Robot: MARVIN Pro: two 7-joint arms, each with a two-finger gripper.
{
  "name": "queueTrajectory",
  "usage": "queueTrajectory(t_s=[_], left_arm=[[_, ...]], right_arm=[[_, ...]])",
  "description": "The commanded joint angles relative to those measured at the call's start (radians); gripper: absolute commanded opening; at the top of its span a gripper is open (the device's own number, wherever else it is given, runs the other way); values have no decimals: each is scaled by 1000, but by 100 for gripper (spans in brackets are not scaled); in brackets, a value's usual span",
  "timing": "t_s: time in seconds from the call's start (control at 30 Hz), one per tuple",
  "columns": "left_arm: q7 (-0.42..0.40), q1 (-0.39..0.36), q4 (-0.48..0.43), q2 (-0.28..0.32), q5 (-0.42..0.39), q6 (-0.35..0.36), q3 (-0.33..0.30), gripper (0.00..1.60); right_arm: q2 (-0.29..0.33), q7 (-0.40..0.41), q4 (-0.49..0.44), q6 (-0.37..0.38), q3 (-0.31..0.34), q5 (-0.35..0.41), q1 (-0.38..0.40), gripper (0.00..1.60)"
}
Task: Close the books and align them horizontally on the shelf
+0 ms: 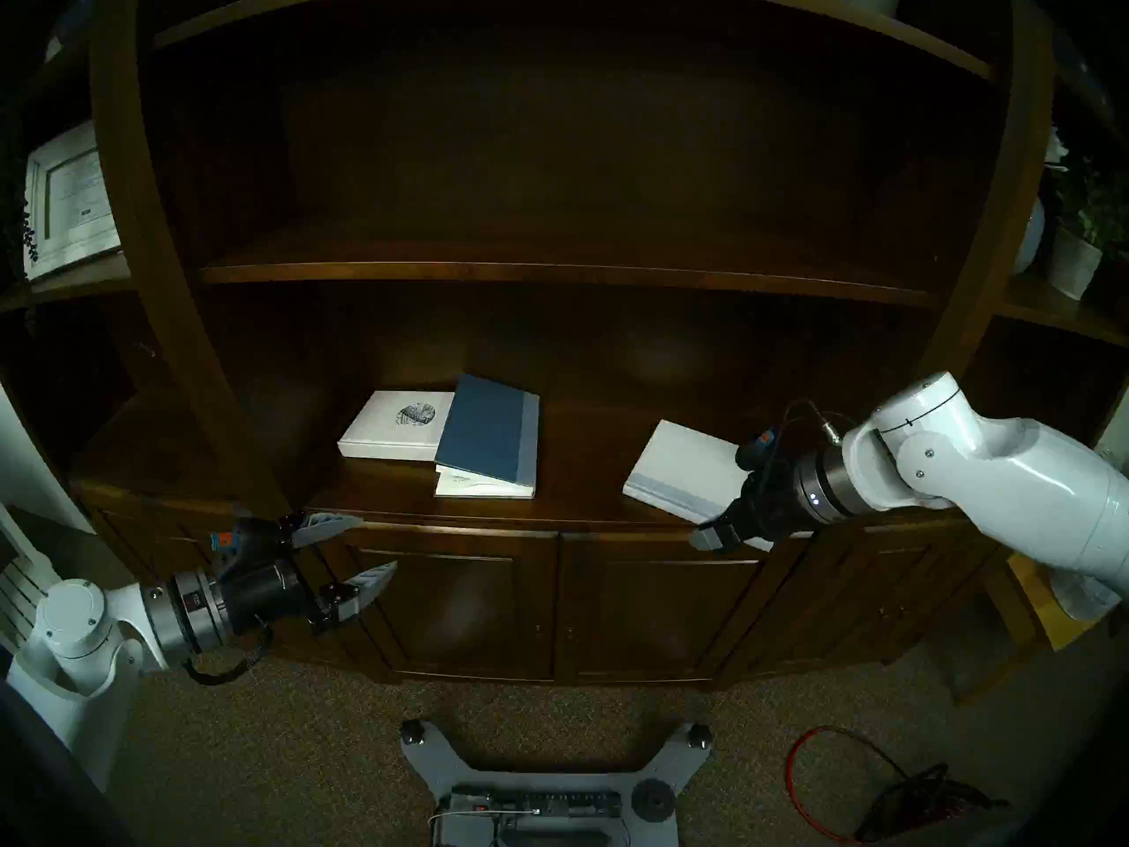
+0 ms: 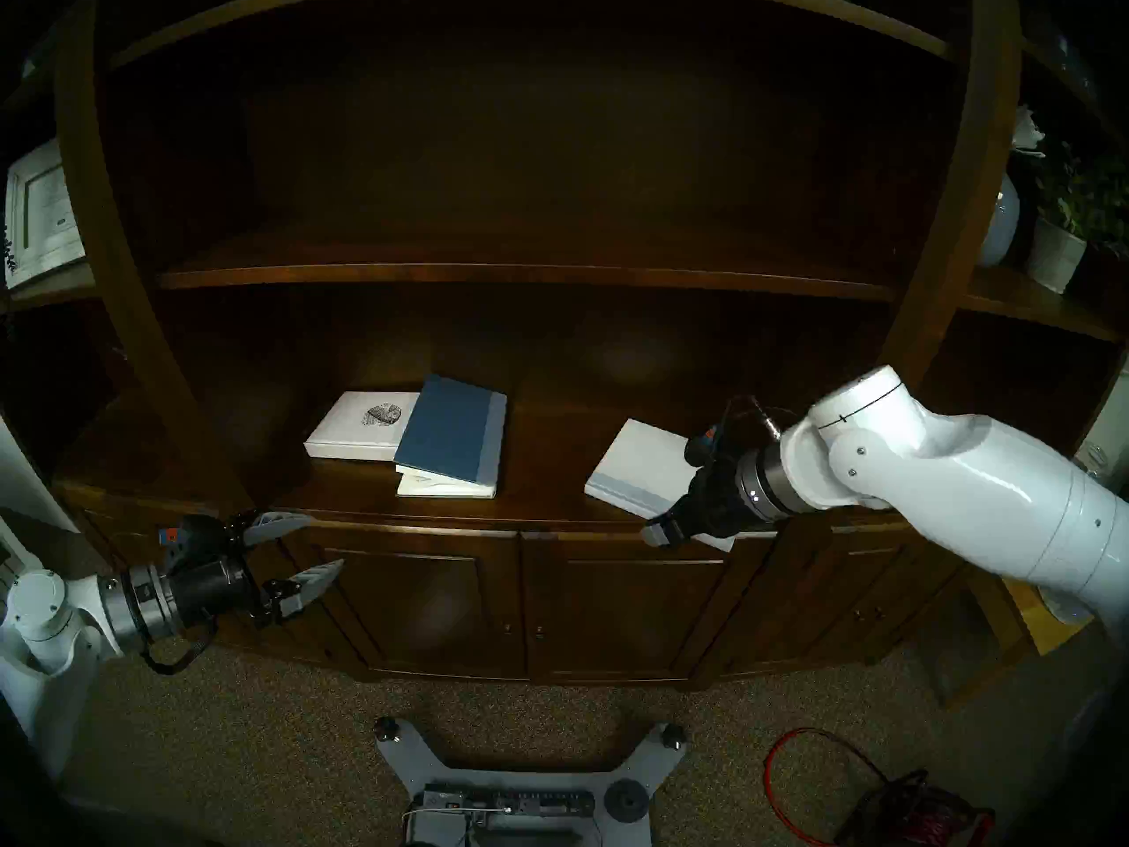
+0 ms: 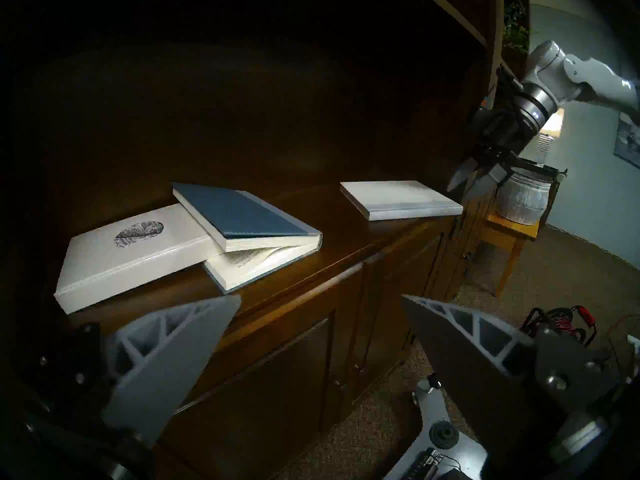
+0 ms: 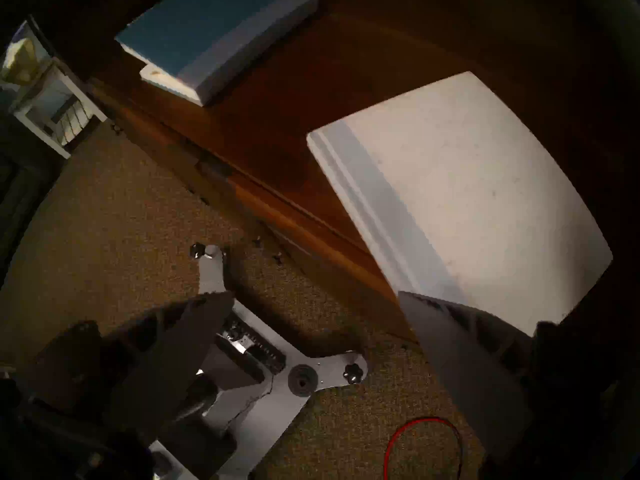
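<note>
On the dark bench (image 1: 580, 461), the stiff, weighty white book (image 1: 678, 467) lies shut just under the spread, empty right tool (image 3: 473, 181), best pinched at its near corner; the left tool (image 1: 376, 543) gapes empty too.

Glossy dark wooden shelf (image 1: 586, 509); seemingly matt-covered books (image 1: 485, 427).

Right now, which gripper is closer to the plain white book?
Right. The right gripper is at the plain white book's near corner; the left gripper hangs off to the left, below the shelf edge.

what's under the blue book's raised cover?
Blue book is ajar: cream pages show in the gap. Its left edge overlaps the speckled white book; the ledge beneath is hidden.
</note>
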Motion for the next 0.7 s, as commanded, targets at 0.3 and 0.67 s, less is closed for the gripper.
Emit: queueTrajectory(t_s=[0.3,0.67], left_arm=[[-3,-8,-19,-2,-11,-4,-14,160],[-3,-9,-19,-2,-11,-4,-14,160]], right_arm=[[-78,-26,81,-32,-28,-30,-17,160],[-189,-53,234,-22,-59,-99,4,160]])
